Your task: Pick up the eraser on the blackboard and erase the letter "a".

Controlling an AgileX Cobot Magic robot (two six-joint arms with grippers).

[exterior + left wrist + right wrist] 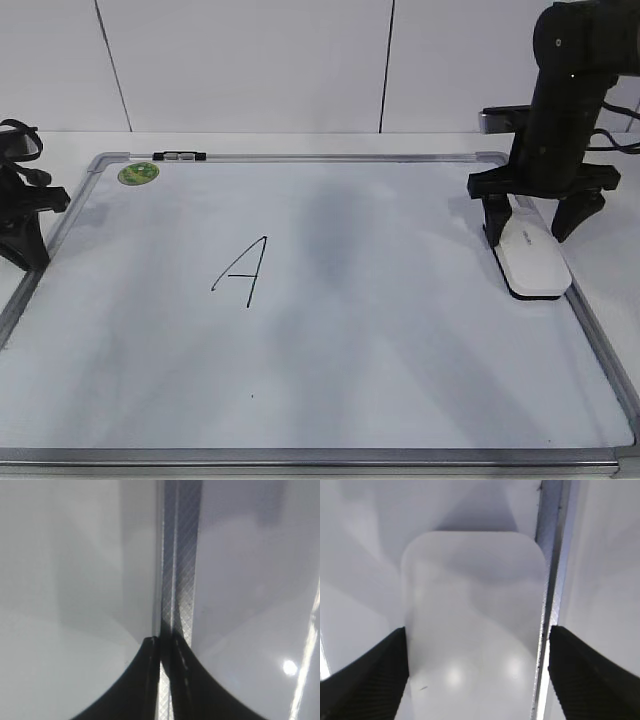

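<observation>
The blackboard is a white board in a silver frame lying flat on the table. The white eraser lies on it by its right edge. My right gripper is open, low over the eraser's far end, one finger on each side. In the right wrist view the eraser fills the gap between the open fingers. No small lowercase "a" shows. A tall capital "A" stands left of the middle. My left gripper is shut and empty at the board's left edge.
A green sticker and a black-and-silver clip sit at the board's far left corner. The left wrist view shows the shut fingers over the board's frame strip. The frame strip runs just right of the eraser.
</observation>
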